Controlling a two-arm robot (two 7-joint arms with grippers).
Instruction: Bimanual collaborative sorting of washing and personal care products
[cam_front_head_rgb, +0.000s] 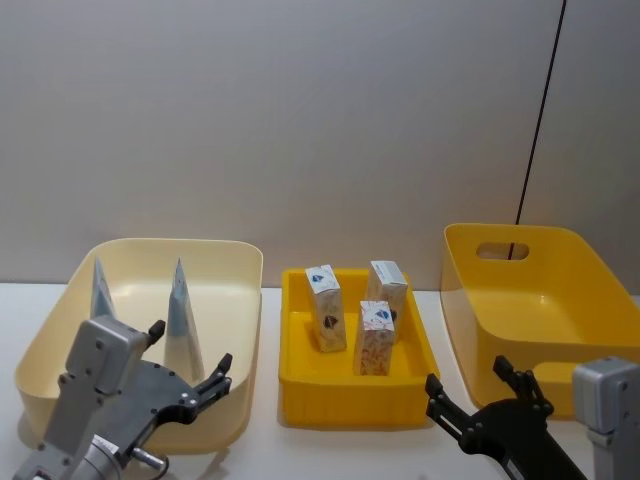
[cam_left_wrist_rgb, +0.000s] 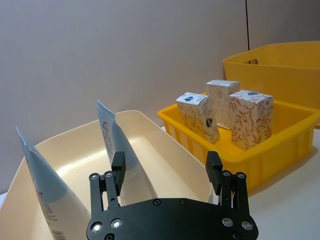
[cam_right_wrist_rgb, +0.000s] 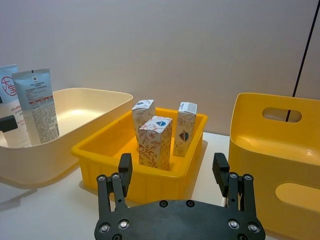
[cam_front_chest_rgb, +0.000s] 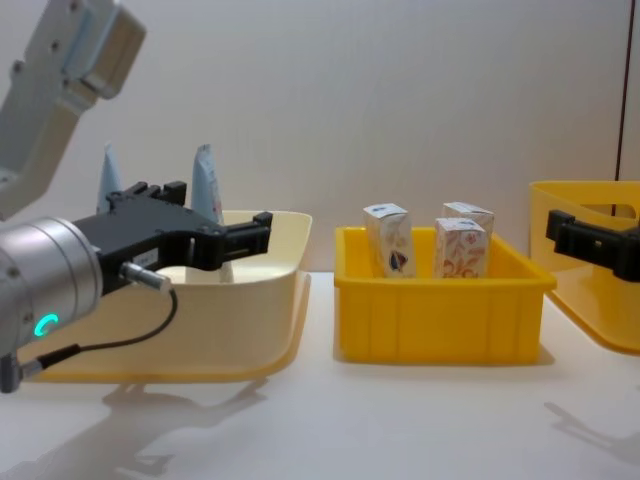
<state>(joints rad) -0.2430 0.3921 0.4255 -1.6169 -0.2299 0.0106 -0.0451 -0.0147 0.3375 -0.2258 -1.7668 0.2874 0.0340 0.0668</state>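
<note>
Starting on the left: the cream bin (cam_front_head_rgb: 140, 262) has two squeeze tubes standing in it, crimped ends up, the left tube (cam_front_head_rgb: 101, 290) and the right tube (cam_front_head_rgb: 182, 315). Our left gripper (cam_left_wrist_rgb: 166, 167) hovers at the near edge of that bin, just in front of the right tube, with its fingers spread wide and nothing between them.

In the middle, the shallow yellow tray (cam_front_head_rgb: 350, 400) holds three upright cartons bunched close together: the blue-print carton (cam_front_head_rgb: 326, 308), the back carton (cam_front_head_rgb: 387, 285) and the front orange-print carton (cam_front_head_rgb: 376, 338).

On the right, the deep yellow bin (cam_front_head_rgb: 545, 310) has nothing in it. Our right gripper (cam_right_wrist_rgb: 172, 165) sits low in front of it, facing the tray, with its fingers just as wide apart and also holding nothing.

Our read is that we're between picks. The tubes are still to be picked, and the cartons are probably left too, headed for the right-hand bin. The next move would be to line the left gripper up with a tube in the cream bin and close on it. The right one looks easiest, and we'd need to close on it without tipping its neighbour.
</note>
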